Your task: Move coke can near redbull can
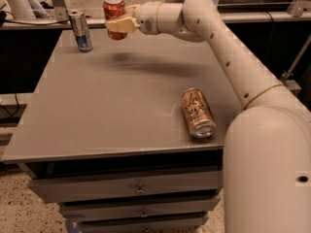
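**Coke can in grip, redbull can to the left**

Holds the coke can upright, long axis vertical, lifted clear of the table, at the upper left of the frame. Pinches it in the gripper from the right side, clamped on the lower half of the can. Locate the redbull can to the left and slightly lower in the frame: upright, close to the table's far left corner, near the coke can but apart from it. Expect, as a judgement, a short move leftward and a descent to the tabletop; keep a gap to avoid toppling the slim can. Disregard the copper-gold can, on its side at centre right, well apart.
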Tool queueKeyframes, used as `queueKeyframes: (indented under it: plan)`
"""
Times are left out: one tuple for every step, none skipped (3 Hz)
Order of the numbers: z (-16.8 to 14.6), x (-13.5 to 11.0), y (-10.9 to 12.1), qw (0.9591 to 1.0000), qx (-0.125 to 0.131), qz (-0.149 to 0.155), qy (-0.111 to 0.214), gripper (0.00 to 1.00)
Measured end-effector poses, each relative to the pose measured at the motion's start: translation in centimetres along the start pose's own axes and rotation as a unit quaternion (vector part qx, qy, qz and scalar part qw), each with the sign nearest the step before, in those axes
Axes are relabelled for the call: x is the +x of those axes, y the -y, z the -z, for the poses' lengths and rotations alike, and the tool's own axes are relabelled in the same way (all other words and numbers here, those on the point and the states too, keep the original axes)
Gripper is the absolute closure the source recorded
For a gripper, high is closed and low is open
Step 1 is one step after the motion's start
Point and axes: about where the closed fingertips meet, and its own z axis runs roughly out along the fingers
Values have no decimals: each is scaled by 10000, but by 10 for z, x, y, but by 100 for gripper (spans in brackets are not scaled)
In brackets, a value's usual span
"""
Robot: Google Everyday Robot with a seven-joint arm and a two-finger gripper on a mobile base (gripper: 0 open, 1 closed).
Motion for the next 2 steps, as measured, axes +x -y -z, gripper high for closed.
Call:
queueKeyframes:
  plan:
    - [-26,10,5,9996,-181,92,-215,100]
    - [-40,22,6,9978,-298,222,-542,100]
